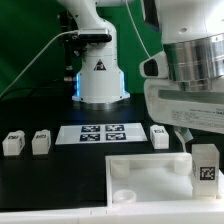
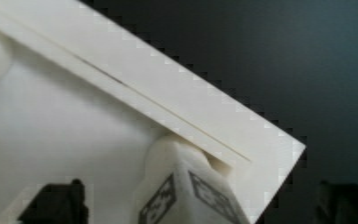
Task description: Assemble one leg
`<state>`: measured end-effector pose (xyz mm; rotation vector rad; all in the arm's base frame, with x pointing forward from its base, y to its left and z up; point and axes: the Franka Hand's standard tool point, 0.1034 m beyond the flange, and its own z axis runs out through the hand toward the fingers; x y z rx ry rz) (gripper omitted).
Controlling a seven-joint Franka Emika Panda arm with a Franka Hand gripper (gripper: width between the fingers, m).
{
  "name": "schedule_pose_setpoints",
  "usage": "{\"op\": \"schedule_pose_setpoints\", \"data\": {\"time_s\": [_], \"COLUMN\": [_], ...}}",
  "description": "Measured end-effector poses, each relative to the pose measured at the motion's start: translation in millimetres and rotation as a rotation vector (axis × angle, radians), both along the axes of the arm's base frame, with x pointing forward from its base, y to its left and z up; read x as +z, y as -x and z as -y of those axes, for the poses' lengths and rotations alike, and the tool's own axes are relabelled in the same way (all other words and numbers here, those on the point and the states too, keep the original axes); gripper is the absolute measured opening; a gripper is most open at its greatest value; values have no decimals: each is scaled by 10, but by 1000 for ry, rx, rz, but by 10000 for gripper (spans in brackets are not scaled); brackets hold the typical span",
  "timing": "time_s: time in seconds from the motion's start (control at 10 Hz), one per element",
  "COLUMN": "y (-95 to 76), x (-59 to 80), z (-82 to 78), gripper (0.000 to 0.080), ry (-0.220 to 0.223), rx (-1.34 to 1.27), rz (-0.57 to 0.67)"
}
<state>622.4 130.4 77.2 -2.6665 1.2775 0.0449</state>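
A white leg (image 1: 205, 165) with a black-and-white tag stands at the right corner of the large flat white panel (image 1: 150, 172) in the exterior view. My gripper (image 1: 196, 145) hangs just above it. In the wrist view the leg (image 2: 186, 190) shows two tagged faces and sits between my dark fingers (image 2: 51, 205), with a gap on each side. The jaws are open and hold nothing. The panel's edge (image 2: 140, 80) runs diagonally across the wrist view. The leg's foot is hidden.
Three more white tagged blocks lie on the black table: two at the exterior view's left (image 1: 12, 143) (image 1: 41, 142) and one (image 1: 159, 135) behind the panel. The marker board (image 1: 100, 133) lies in front of the arm's base (image 1: 100, 85).
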Motion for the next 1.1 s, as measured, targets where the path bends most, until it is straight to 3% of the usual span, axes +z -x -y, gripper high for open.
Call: {"op": "schedule_pose_setpoints", "data": {"time_s": [0.2, 0.5, 0.8, 0.9, 1.0, 1.1], "y": [-1, -118, -108, -108, -106, -107], "x": [-3, 48, 38, 38, 38, 37], "z": [22, 115, 110, 107, 102, 107], "gripper": [649, 649, 606, 427, 427, 300], "ry": [14, 110, 105, 104, 98, 92], "rx": [222, 653, 611, 570, 473, 356], "rz": [37, 68, 61, 55, 42, 26]}}
